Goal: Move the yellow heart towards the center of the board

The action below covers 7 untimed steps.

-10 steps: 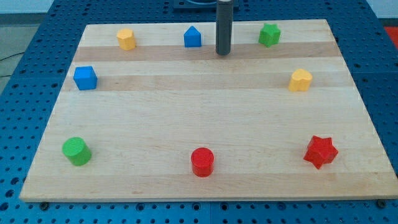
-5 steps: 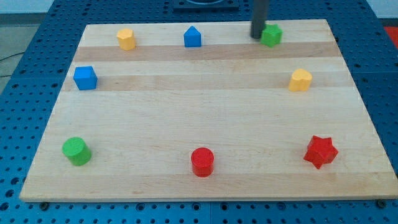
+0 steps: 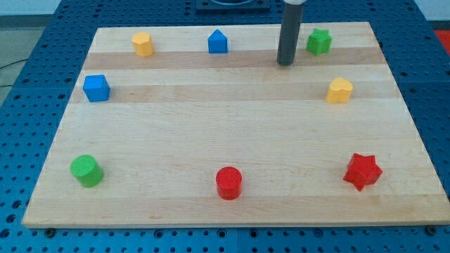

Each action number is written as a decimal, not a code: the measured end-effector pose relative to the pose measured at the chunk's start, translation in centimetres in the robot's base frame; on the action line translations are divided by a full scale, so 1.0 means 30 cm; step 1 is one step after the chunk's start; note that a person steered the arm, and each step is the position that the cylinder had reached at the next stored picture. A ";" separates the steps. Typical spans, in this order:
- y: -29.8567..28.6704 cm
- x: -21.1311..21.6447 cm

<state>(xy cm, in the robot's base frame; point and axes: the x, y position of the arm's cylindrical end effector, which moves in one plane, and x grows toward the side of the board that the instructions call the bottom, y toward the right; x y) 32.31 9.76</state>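
The yellow heart lies near the board's right edge, in the upper half of the view. My tip stands on the board up and to the left of it, well apart from it. The tip is between the blue house-shaped block on its left and the green star on its upper right. It touches neither of them.
A yellow hexagon sits at the top left and a blue cube at the left edge. A green cylinder, a red cylinder and a red star line the bottom of the wooden board.
My tip went right to the green star, nudged it right, then came back down and slightly left. The yellow heart has not moved.
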 end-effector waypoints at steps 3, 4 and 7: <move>0.070 0.460; 0.434 0.431; -0.104 0.270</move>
